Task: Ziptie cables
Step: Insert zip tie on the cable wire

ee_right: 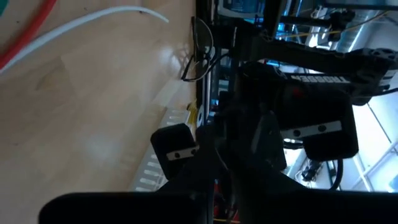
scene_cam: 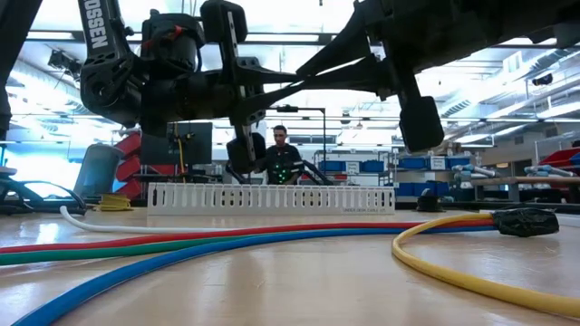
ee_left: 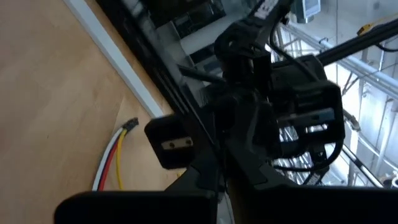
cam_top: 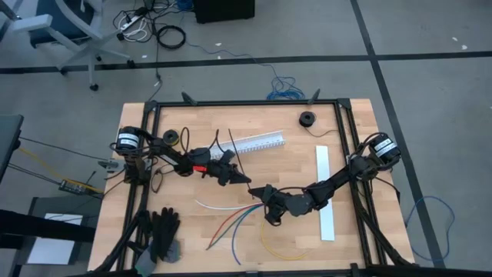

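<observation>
Cables just beside right tool

The cables lie low in the middle of the table, the slotted channel above them, gloves lower left.

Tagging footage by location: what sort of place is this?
Likely a robotics lab or workshop: wooden table on a concrete floor, shelves of blue bins, a person working behind.
</observation>
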Action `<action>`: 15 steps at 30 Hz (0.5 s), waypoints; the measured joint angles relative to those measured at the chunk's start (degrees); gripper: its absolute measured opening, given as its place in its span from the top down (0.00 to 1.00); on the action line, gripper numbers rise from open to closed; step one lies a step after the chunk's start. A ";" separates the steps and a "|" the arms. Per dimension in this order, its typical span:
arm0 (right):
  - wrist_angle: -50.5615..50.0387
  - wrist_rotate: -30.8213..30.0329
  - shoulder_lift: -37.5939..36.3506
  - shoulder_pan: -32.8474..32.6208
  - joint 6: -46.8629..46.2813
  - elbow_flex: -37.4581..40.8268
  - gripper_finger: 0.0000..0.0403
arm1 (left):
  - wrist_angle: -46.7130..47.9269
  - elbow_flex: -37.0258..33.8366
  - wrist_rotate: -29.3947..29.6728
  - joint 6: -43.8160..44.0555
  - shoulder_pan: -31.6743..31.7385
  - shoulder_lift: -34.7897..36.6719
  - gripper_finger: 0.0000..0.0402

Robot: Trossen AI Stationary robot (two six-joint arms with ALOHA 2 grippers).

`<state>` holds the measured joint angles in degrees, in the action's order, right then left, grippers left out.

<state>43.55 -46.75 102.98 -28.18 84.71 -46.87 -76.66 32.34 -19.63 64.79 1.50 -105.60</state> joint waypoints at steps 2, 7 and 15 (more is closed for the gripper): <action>0.00 0.15 0.00 0.26 0.02 0.00 0.92 | -0.25 0.26 1.66 0.02 0.02 0.00 1.00; 0.07 -0.40 0.00 1.08 0.00 0.00 0.92 | -0.20 2.39 3.04 0.00 -0.11 0.00 1.00; 1.89 -5.05 0.00 1.38 0.01 0.00 0.97 | 0.78 3.13 3.08 -0.49 -0.15 -0.02 1.00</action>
<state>45.44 -51.80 102.98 -26.81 84.72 -46.87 -75.87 35.46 -16.55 64.30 1.34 -105.62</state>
